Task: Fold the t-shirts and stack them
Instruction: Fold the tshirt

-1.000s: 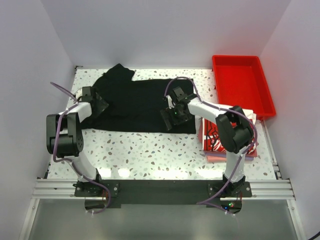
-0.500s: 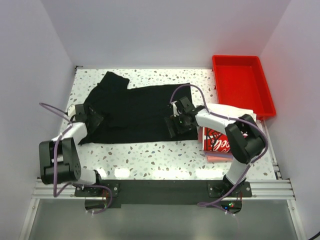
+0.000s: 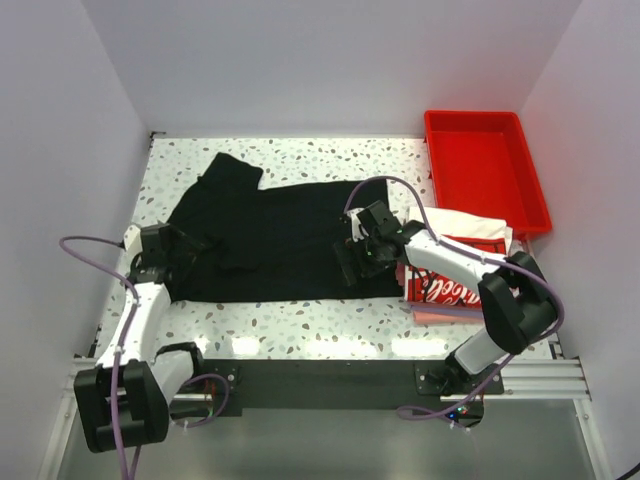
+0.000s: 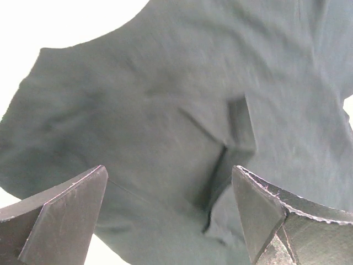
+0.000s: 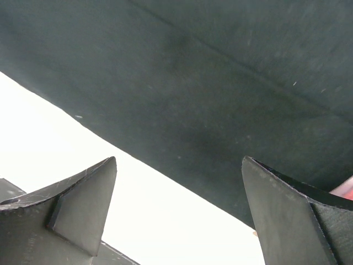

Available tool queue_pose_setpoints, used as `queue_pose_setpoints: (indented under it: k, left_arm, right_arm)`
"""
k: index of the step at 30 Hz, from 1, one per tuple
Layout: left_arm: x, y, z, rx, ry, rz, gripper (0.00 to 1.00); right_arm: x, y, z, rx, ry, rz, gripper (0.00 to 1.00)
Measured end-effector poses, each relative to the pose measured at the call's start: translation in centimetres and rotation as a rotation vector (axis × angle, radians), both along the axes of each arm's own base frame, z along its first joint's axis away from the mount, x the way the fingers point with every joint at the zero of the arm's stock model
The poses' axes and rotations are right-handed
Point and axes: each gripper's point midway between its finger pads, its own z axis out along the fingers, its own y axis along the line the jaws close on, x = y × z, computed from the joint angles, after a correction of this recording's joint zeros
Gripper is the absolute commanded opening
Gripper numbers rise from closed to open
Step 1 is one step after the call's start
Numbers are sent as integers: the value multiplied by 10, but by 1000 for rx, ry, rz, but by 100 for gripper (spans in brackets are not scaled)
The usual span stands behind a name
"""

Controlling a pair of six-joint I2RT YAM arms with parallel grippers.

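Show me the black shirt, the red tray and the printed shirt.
black shirt [image 3: 290, 235], top view, middle of its body.
red tray [image 3: 485, 170], top view, bare floor.
printed shirt [image 3: 450, 293], top view, red print.

From the top camera I lose part of the right side of the black t-shirt [image 3: 280, 235] under the right gripper [image 3: 352, 262], and part of its left edge under the left gripper [image 3: 185, 248]. The right arm [image 3: 455, 260] crosses the white printed t-shirt [image 3: 468, 224], so I read only part of its red graphic. The pinkish cloth [image 3: 445, 314] beneath shows just an edge; I cannot count layers. Both wrist views cut the black cloth at their borders, the left one slightly blurred. A pink sliver [image 5: 346, 186] at the right wrist view's edge is too small to name.
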Motion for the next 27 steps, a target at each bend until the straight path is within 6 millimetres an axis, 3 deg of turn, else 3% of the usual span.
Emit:
queue_pose_setpoints:
  k: [4,8,18,27]
  left_arm:
    - [5,-39,-18,-59,61,-145,100]
    - [10,-77,-31,-95,102,-285,100]
    - [31,-99,-45,-144,88,-356,100]
    - [78,-131,-28,-171,18,-453,100]
  right_arm:
    - [6,5,21,44,-59,0,99]
    - [7,5,26,53,-71,0,99]
    - [7,5,26,51,-71,0,99]
    - [6,4,19,35,-53,0,99]
